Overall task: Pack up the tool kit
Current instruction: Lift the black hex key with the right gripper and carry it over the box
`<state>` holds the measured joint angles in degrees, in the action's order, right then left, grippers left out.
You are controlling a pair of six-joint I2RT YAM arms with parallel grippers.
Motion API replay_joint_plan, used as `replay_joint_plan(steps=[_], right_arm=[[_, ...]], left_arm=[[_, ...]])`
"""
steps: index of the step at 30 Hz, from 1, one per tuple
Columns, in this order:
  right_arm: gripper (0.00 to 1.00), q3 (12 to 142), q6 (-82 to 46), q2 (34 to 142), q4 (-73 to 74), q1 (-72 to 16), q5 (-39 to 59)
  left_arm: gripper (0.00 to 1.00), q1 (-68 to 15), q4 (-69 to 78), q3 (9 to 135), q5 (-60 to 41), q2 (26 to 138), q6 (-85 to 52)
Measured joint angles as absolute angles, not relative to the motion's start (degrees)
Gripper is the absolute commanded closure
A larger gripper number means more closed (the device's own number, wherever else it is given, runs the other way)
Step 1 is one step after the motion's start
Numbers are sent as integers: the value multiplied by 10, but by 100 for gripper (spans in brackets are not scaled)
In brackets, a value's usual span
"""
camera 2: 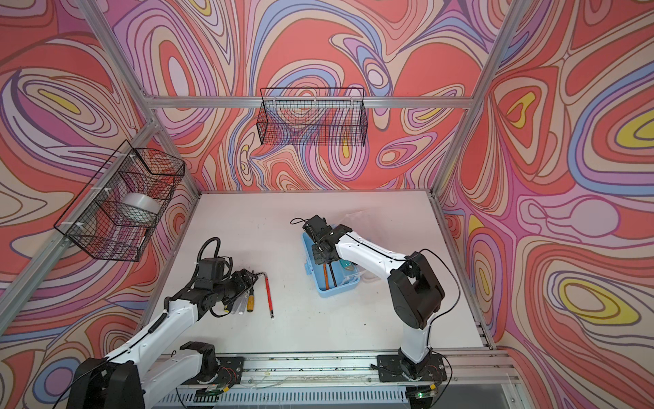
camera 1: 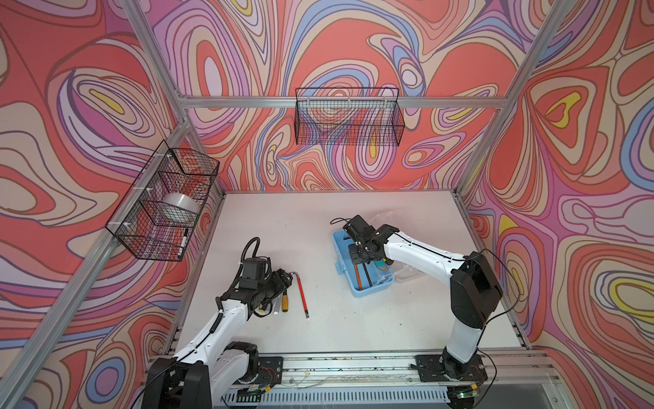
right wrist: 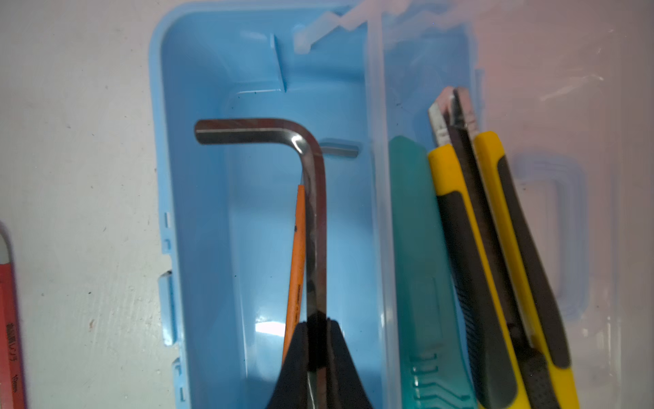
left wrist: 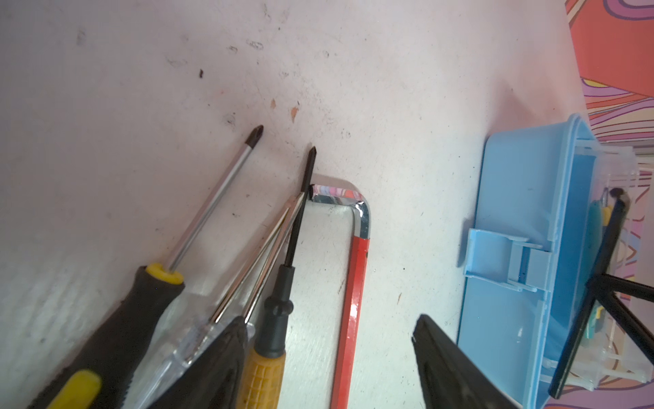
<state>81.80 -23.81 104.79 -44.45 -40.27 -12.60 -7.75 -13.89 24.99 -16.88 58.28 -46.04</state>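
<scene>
Clamping tight, the right gripper (right wrist: 317,336) is pinching the long shank of a dark steel hex key (right wrist: 313,198) and holding it over the wide bay of the light-blue tool box (camera 1: 369,287), which is sitting open right of centre in both top views, its clear lid (right wrist: 552,106) lying out beside it. An orange-sleeved hex key (right wrist: 299,255) is lying underneath in that bay, while a teal utility knife (right wrist: 416,248) and two yellow utility knives (right wrist: 456,226) are resting in the narrower lid-side bay. Lower left of centre, the left gripper (left wrist: 331,320) is hanging with jaws spread wide and gripping nothing, straddling a yellow-handled screwdriver (left wrist: 269,368) and a red-sleeved hex key (left wrist: 355,283) on the white table (camera 1: 354,325).
</scene>
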Motion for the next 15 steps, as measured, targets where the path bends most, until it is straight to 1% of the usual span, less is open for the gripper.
replay_joint_plan(steps=[5, 12, 15], right_arm=[[100, 814, -244, 1061, -416, -395, -117], [100, 814, -248, 1132, -389, -383, -113], [100, 817, -251, 1140, -387, -383, -126]], left_arm=[[25, -77, -139, 250, -169, 583, -458], [25, -77, -139, 250, -169, 587, -456], [25, -77, -139, 250, -167, 587, -456]])
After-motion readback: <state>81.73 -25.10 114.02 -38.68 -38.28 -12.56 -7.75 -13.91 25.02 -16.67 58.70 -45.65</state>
